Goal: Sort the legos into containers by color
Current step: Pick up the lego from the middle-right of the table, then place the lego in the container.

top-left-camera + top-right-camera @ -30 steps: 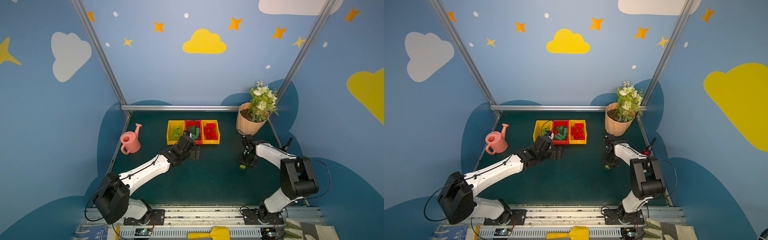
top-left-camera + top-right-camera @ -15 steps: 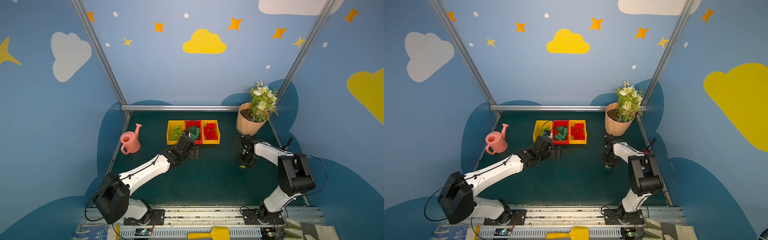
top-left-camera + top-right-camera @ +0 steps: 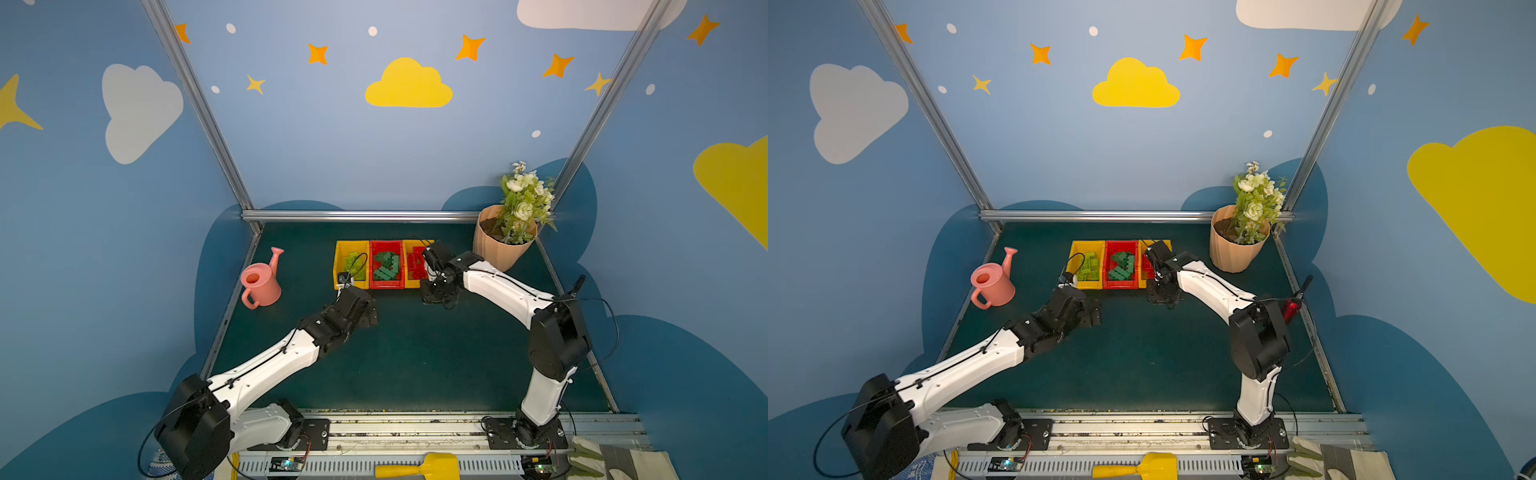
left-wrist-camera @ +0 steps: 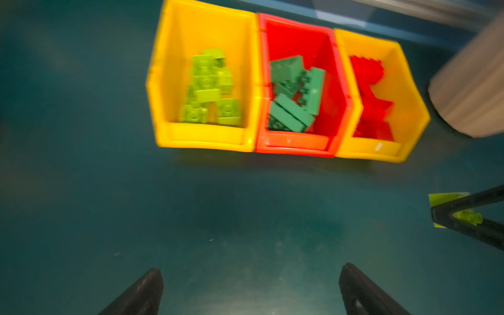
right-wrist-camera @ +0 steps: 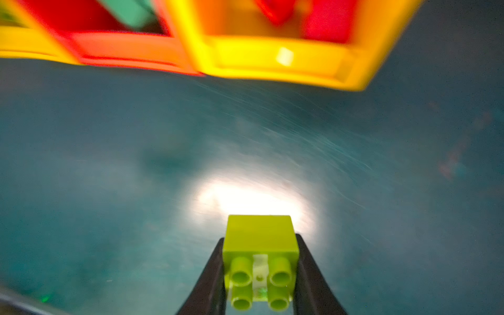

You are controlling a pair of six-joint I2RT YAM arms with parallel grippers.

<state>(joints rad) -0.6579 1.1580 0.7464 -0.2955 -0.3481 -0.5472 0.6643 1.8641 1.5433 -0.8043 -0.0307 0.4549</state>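
Observation:
Three containers stand in a row at the back of the mat. The left yellow bin [image 4: 201, 136] holds lime green legos [image 4: 210, 90]. The red bin [image 4: 297, 141] holds dark green legos [image 4: 294, 95], and the right yellow bin [image 4: 376, 148] holds red legos [image 4: 373, 103]. My right gripper [image 5: 260, 237] is shut on a square lime green lego [image 5: 259, 231], studs facing the wrist camera, just above the mat in front of the right yellow bin [image 5: 272, 60]. In both top views the right gripper [image 3: 438, 293] hides that brick. My left gripper [image 4: 251, 283] is open and empty, a little in front of the left yellow bin [image 3: 338, 266].
A pink watering can [image 3: 259, 282] stands at the left of the mat. A peach flower pot [image 3: 498, 245] fills the back right corner, close to the right arm. A red-and-black tool [image 3: 1293, 305] lies by the right edge, and a yellow scoop [image 3: 419, 467] lies on the front rail.
My right gripper closed on the lime green lego and carried it left and back, from the right side of the mat to the bins. My left gripper drew back slightly from the bins.

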